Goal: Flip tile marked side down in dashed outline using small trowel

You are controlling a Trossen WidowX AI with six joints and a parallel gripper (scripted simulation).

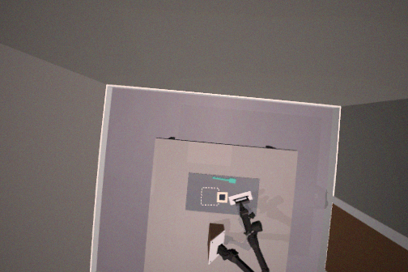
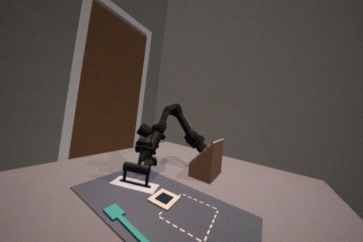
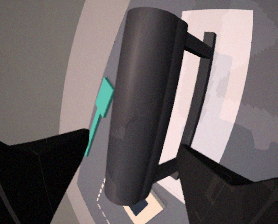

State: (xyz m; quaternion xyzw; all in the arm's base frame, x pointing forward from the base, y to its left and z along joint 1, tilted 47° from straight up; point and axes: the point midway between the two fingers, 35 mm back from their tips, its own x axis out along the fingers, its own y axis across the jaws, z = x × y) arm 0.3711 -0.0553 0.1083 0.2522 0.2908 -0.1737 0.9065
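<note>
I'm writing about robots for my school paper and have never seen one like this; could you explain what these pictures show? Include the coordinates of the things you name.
The machine is one black jointed arm ending in a two-fingered gripper (image 3: 134, 143). One picture looks down from above, one looks across the table, and one comes from the wrist, with the fingers at its lower corners. On a gray mat (image 1: 194, 205) (image 2: 234, 218) lie a square tile (image 1: 218, 201) (image 2: 155, 199) (image 3: 159, 202), dark-centered side up, and a green tool (image 1: 231, 180) (image 2: 114, 212) (image 3: 105, 97). The trowel, a white plate with a black handle (image 2: 136, 168) (image 3: 142, 100), rests beside the tile. The gripper is open, holding nothing.
</note>
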